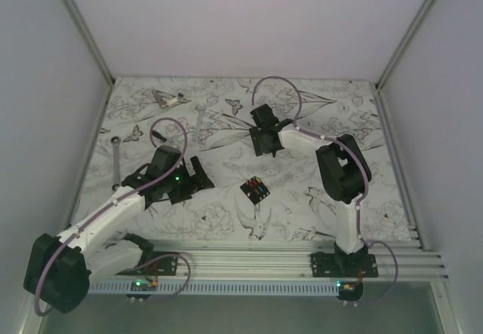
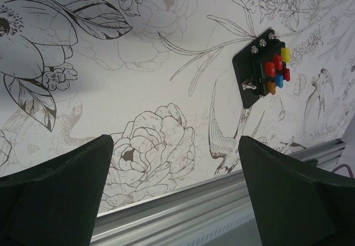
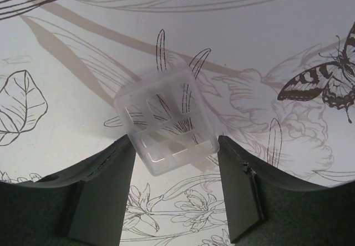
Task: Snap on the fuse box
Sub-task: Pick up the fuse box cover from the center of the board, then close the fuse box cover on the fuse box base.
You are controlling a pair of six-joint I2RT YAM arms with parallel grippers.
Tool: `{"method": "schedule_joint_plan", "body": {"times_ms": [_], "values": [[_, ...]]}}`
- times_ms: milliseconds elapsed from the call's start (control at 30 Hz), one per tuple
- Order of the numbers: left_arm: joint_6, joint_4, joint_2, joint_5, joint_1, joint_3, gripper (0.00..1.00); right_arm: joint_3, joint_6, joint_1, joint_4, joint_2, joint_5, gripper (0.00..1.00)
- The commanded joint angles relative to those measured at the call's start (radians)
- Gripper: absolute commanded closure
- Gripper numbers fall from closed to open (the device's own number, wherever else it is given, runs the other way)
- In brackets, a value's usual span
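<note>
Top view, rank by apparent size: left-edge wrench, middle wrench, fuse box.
1. Left-edge wrench: clearly the longest.
2-3. Middle wrench and fuse box: too close to rank. The wrench looks slightly longer but thin; the box is wider and nearer the camera.

Soft, even overhead light casts faint shadows; the top view is grainy, the wrist views sharper.

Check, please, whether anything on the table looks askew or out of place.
The fuse box lies uncovered and turned diagonally; a clear cover sits apart from it, skewed between the fingers of the right gripper.
</note>
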Motion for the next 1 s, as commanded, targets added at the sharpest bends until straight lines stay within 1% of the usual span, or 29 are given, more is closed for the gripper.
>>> {"method": "schedule_joint_plan", "body": {"times_ms": [0, 67, 133, 267, 433, 600, 767, 967], "values": [[0.008, -0.025, -0.019, 0.012, 0.009, 0.013, 0.00, 0.004, -0.058, -0.017, 0.043, -0.004, -0.072, 0.41], [0.010, -0.026, -0.018, 0.011, 0.009, 0.014, 0.00, -0.002, -0.070, -0.021, 0.045, -0.006, -0.087, 0.48], [0.010, -0.026, -0.013, 0.010, 0.009, 0.016, 0.00, -0.020, -0.081, -0.021, 0.042, -0.039, -0.101, 0.53], [0.008, -0.025, 0.006, 0.012, 0.009, 0.025, 0.00, -0.096, -0.092, -0.003, 0.017, -0.177, -0.129, 0.57], [0.002, -0.019, 0.024, 0.022, 0.009, 0.039, 0.00, -0.197, -0.091, 0.052, -0.063, -0.355, -0.144, 0.57], [-0.010, -0.012, 0.026, 0.033, 0.006, 0.042, 0.00, -0.297, -0.055, 0.118, -0.099, -0.474, -0.157, 0.56], [-0.022, -0.005, 0.032, 0.036, -0.003, 0.046, 0.00, -0.357, -0.009, 0.185, -0.121, -0.531, -0.113, 0.56], [-0.030, 0.009, 0.051, 0.032, -0.020, 0.051, 0.00, -0.392, 0.045, 0.247, -0.109, -0.515, -0.070, 0.54]]}}
